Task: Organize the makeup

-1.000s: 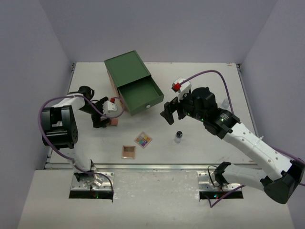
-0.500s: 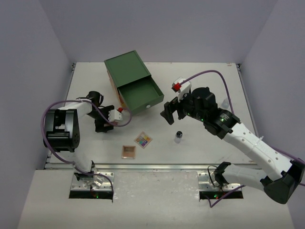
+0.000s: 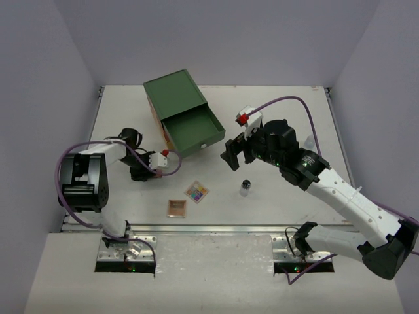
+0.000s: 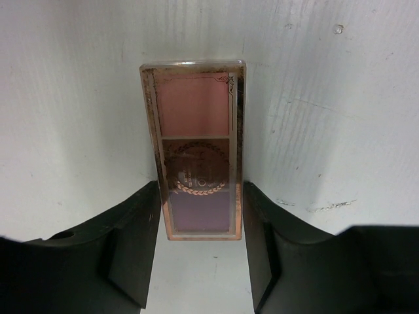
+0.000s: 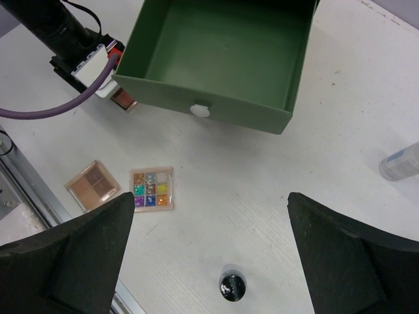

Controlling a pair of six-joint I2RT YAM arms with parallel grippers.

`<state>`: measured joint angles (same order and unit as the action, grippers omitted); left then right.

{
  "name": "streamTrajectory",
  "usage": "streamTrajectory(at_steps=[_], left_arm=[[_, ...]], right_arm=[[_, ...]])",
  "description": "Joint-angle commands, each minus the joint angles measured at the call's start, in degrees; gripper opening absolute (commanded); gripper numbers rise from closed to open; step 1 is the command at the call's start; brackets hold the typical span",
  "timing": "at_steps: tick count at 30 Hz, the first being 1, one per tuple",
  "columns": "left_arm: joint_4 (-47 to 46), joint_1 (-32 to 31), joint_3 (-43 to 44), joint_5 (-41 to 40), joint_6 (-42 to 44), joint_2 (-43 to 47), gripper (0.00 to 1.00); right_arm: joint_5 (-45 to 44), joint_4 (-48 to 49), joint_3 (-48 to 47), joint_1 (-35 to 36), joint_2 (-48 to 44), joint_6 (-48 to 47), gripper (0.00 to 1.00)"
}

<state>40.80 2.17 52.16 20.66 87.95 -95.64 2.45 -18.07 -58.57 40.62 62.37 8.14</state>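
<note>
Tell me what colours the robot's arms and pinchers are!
The left arm and right arm are white links with black joints. A purple cable loops along each. A small red-and-white block sits by each wrist. The fingers are plain black.

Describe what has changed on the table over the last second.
The left tool shifted slightly toward the near edge of the table. Its fingers now flank the pink palette; whether they grip it is unclear. The right tool, tan palette, multicolour palette, bottle and green drawer stayed put.
</note>
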Motion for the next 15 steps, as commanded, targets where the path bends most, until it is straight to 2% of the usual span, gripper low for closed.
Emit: streamTrajectory(at_steps=[1,10,15], left_arm=[[-4.29,-0.16,-5.38,0.38,1.00,-0.65,0.00],[-2.47,3.16,-5.14,3.02,0.38,5.65,0.00],[-2.00,4.38,-5.35,3.81,-0.81,6.34,0.00]], right_arm=[[-1.04,1.90,-0.94,-0.19,0.12,-0.33,0.99],[-0.86,1.90,-0.82,-0.19,0.35,-0.14,0.99],[-1.03,1.90,-0.67,-0.11,0.19,-0.25,0.99]])
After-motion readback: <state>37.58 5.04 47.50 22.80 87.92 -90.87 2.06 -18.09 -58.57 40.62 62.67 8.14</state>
